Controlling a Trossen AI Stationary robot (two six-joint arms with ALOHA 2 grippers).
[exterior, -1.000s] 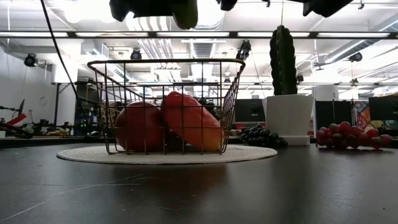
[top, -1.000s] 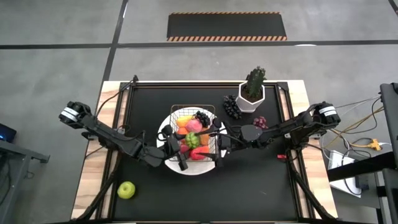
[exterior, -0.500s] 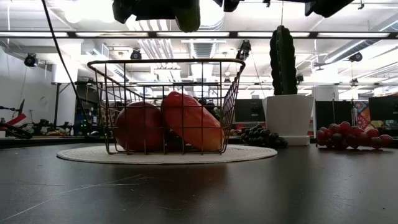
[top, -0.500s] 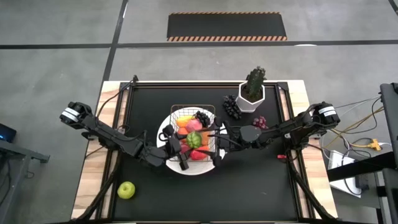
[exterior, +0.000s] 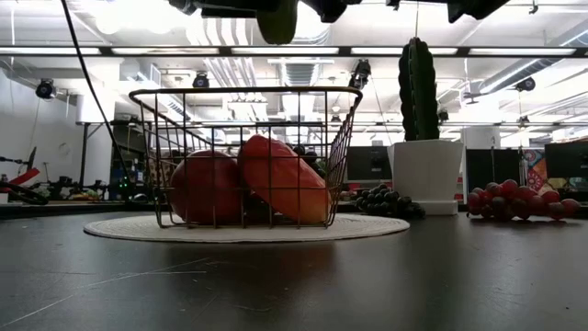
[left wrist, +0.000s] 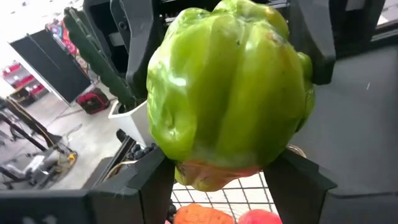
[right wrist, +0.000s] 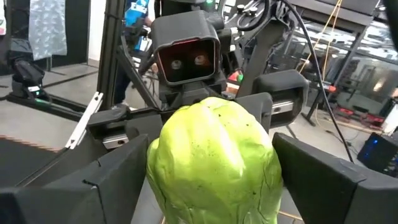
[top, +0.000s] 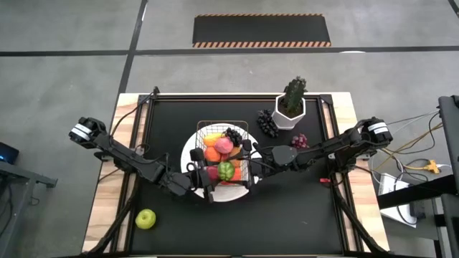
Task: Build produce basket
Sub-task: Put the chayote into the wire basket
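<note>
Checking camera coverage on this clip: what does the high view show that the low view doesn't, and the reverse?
Only the high view shows the green apple on the black tabletop, and the left gripper and right gripper flanking the green pepper above the basket.

Only the low view shows the two red fruits low behind the mesh, plus the room behind.

Both show the basket on its white plate, the potted plant and both grape bunches.

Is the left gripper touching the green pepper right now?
Touching. In the left wrist view the left gripper has its dark fingers pressed against both sides of the green pepper, with no gap showing.
</note>
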